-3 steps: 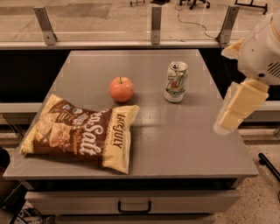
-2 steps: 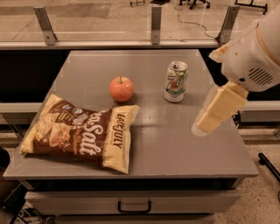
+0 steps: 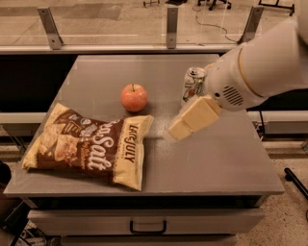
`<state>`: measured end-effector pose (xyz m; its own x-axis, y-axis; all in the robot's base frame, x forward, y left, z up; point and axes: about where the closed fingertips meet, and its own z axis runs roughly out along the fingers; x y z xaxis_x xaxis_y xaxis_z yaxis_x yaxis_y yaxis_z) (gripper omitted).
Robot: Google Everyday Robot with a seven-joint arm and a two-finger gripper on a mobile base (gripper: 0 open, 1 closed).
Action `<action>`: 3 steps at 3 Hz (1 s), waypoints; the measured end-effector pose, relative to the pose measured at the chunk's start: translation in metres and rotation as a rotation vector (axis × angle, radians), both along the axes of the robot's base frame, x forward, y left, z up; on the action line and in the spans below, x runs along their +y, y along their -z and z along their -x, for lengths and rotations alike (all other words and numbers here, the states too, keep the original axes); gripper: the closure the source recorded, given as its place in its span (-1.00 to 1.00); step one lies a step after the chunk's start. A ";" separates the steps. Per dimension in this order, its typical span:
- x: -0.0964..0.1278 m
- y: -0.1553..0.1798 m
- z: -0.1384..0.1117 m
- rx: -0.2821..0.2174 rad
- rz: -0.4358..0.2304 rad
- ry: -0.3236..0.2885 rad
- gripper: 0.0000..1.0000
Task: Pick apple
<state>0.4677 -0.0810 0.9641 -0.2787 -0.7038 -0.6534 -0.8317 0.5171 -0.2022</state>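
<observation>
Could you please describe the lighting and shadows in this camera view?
Camera view: dim, warm lighting; the apple casts a soft shadow on the table; the gripper, hovering right of the chip bag, is brightly lit.

the bulky white arm [image 3: 269,62] reaches in from the upper right, ending in a thick rounded wrist housing [image 3: 231,91] with a vent grille on its side. from it the cream-coloured gripper [image 3: 177,129] slants down and leftward, its tip near mid-scene.

office: chair bases [image 3: 219,4] beyond, gripper [image 3: 180,129] above table [image 3: 231,158]
</observation>
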 end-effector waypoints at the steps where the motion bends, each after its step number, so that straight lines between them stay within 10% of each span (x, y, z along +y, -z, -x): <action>1: 0.012 0.012 -0.034 -0.063 -0.083 0.044 -1.00; 3: 0.032 0.016 -0.084 -0.150 -0.171 0.095 -1.00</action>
<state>0.5517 -0.0492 0.9476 -0.2290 -0.5543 -0.8001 -0.7446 0.6292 -0.2228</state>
